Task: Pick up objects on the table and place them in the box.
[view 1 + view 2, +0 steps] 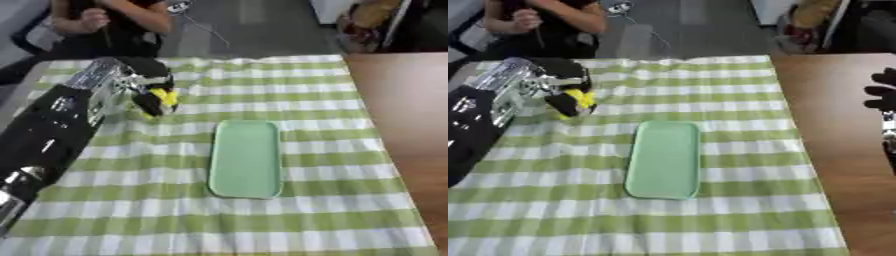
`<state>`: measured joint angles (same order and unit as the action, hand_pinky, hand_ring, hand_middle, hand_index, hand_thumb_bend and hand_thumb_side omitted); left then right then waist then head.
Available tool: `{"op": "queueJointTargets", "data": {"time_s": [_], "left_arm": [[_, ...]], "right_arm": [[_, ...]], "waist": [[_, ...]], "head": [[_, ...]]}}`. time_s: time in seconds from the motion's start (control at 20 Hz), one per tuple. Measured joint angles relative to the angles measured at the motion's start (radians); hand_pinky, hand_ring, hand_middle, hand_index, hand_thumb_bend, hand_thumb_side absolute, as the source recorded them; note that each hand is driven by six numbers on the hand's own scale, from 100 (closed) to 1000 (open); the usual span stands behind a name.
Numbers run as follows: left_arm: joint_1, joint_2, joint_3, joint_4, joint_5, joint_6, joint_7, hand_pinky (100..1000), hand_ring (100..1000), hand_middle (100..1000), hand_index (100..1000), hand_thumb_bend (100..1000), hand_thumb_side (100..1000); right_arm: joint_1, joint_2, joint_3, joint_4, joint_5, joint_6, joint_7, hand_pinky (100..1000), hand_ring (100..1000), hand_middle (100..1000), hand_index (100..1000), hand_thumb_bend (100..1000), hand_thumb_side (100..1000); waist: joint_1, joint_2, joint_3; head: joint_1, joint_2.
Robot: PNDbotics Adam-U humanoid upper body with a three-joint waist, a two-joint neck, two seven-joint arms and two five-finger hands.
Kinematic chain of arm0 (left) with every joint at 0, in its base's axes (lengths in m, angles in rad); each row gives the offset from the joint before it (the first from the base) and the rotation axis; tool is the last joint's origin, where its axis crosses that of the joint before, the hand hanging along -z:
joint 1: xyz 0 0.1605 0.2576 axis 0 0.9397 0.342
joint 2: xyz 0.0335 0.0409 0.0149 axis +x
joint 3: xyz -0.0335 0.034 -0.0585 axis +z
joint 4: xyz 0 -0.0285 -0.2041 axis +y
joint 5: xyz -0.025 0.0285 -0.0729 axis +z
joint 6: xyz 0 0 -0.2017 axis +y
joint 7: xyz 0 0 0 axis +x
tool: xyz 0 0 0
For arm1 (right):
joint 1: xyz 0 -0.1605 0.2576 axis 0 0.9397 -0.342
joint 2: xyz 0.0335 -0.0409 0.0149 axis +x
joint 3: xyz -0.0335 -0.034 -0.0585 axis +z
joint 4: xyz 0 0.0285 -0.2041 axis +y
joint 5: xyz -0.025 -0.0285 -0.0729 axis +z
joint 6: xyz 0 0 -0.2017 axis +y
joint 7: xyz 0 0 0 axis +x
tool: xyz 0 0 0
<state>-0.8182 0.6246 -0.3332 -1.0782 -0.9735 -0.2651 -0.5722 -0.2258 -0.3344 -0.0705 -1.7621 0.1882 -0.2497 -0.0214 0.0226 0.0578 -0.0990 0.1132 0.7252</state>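
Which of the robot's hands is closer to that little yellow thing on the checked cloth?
Left. The left hand is curled round the yellow object, up-left of the green tray. The right hand hangs off the cloth at the far right, fingers spread.

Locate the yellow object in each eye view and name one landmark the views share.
Left eye view: yellow object upper left, in the left robot hand, left of the green tray.
Right eye view: farther left, at.
Shared landmark: the green tray on the checked cloth.

Left hand [150, 97] curls downward at the table's far left; right hand [883, 92] idles at right edge.
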Motion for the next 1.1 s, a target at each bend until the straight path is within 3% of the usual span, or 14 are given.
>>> {"op": "queueJointTargets", "data": {"time_s": [0.8, 1.1], "left_arm": [[0.009, 0.025, 0.0, -0.059, 0.01, 0.006, -0.03, 100, 100, 100, 160, 100, 480], [-0.015, -0.004, -0.006, -0.072, 0.018, 0.005, -0.028, 100, 100, 100, 157, 100, 479]], "right_arm": [[0.0, 0.0, 0.0, 0.0, 0.001, 0.0, 0.0, 692, 755, 780, 892, 100, 796], [0.0, 0.0, 0.0, 0.0, 0.001, 0.0, 0.0, 693, 755, 780, 892, 100, 796]], "waist": [[0.0, -0.003, 0.002], [-0.005, -0.003, 0.003]], "head": [[-0.008, 0.0], [-0.008, -0.001]]}}
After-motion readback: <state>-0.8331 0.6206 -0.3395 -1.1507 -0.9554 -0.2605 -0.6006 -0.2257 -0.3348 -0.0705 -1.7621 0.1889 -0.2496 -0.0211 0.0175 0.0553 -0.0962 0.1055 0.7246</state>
